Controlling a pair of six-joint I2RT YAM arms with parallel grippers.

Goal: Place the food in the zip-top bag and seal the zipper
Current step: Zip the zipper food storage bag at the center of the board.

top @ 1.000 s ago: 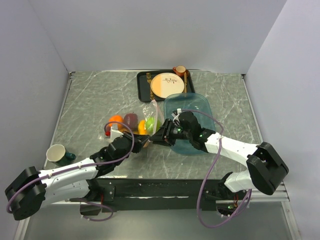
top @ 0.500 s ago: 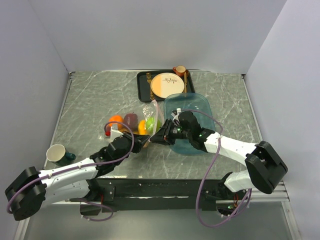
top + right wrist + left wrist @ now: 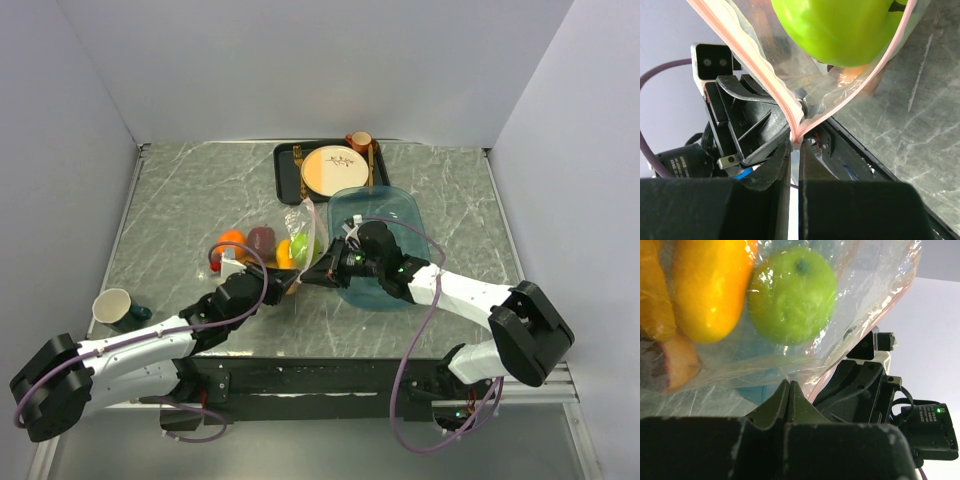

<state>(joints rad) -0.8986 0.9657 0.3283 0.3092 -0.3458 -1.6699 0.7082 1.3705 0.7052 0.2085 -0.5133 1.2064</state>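
Observation:
The clear zip-top bag (image 3: 301, 243) lies at mid-table, held up at its near end. Inside show a green apple (image 3: 792, 292), an orange-yellow piece (image 3: 710, 287) and a brownish piece (image 3: 675, 365). My left gripper (image 3: 789, 382) is shut on the bag's plastic just below the apple. My right gripper (image 3: 795, 142) is shut on the end of the pale pink zipper (image 3: 745, 60), with the apple (image 3: 840, 30) above. Both grippers, left (image 3: 290, 283) and right (image 3: 318, 272), meet at the bag's near corner. An orange (image 3: 231, 240) and a dark red piece lie to the left; I cannot tell whether they are inside.
A teal translucent tray (image 3: 395, 215) sits under my right arm. A black tray (image 3: 285, 160) at the back holds the cream-and-orange plate (image 3: 333, 170), with a brown cup (image 3: 358, 142) beside it. A dark green cup (image 3: 112, 305) stands at the near left.

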